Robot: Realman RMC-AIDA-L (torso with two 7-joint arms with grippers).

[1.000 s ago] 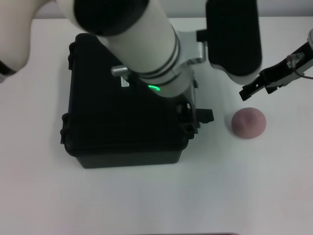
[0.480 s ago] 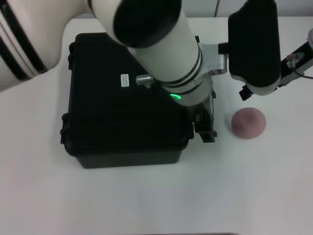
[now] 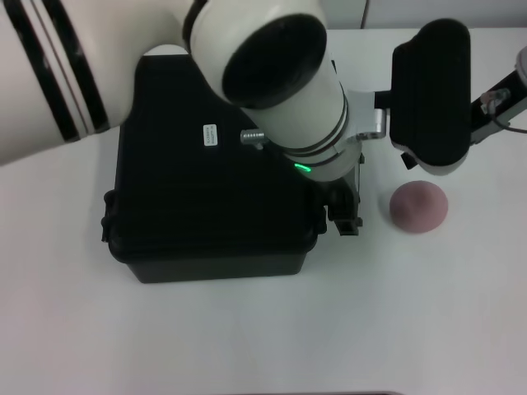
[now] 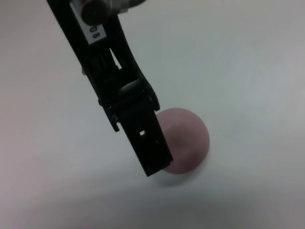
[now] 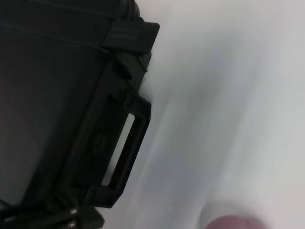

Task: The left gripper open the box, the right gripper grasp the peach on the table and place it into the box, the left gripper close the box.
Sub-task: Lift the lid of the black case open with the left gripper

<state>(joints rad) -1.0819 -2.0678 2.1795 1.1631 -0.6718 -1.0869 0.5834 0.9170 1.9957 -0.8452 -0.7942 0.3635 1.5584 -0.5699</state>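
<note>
Jaws of left gripper (image 3: 346, 212): state cannot be told, largely masked by its own arm; they sit at the side of the box (image 3: 206, 214) facing the peach, by the latch (image 5: 121, 148). Lid down. Peach (image 3: 418, 206) rests on the table (image 3: 247, 337), near the box, apart from it. Right gripper (image 3: 486, 111) hangs beyond the peach, fingers unreadable. Risk: jaws slip off the latch, or shove the case into the fruit.
</note>
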